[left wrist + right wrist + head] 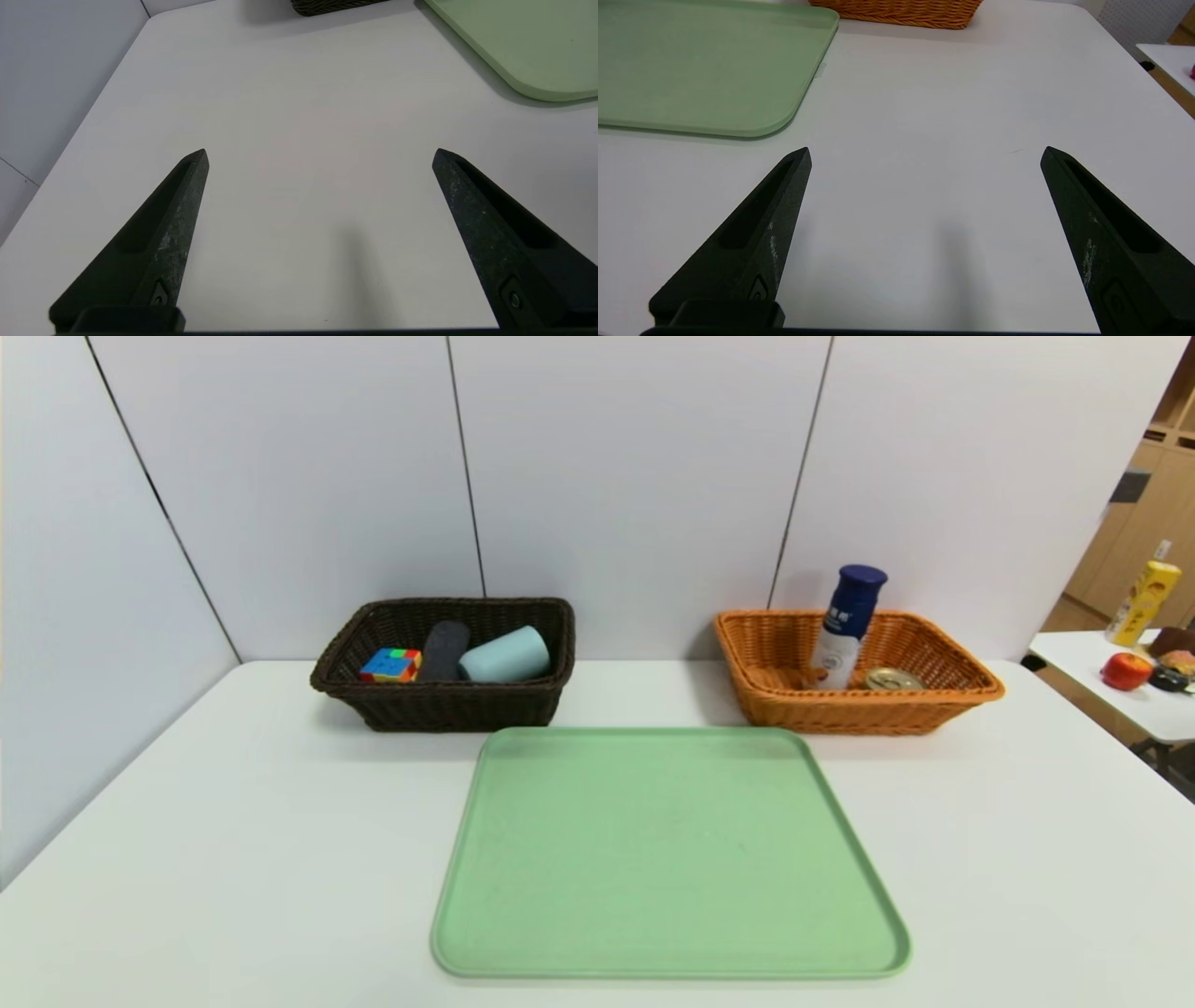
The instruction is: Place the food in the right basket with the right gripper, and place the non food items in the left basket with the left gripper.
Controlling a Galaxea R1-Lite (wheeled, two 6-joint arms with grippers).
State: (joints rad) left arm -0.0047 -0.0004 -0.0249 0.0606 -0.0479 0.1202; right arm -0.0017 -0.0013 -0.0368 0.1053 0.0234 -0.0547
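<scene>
**Apparently nothing left on the tray: both my grippers are hanging released over bare surface**

Right now I am holding my left gripper point(320, 156) spread wide and empty above the surface point(187, 821) near its left edge, and my right gripper point(924, 156) just as wide and empty near the right edge. Neither is showing in the head view. Ahead of both, the green tray point(667, 849) is lying bare at the centre.

Counting: the left basket point(448, 705), toward the far left corner, is carrying three things, one puzzle cube point(390, 665), one rolled towel point(443, 649) and one cup point(504, 655) lying on its side. I am not seeing the pasta spoon anywhere. The right basket point(854, 709), toward the far right, is holding two: one bottle point(847, 625) leaning upright and one tin point(893, 679) just beside it.

Each basket is lying well ahead of its own arm, so I am judging the sorting as good as finished.
</scene>
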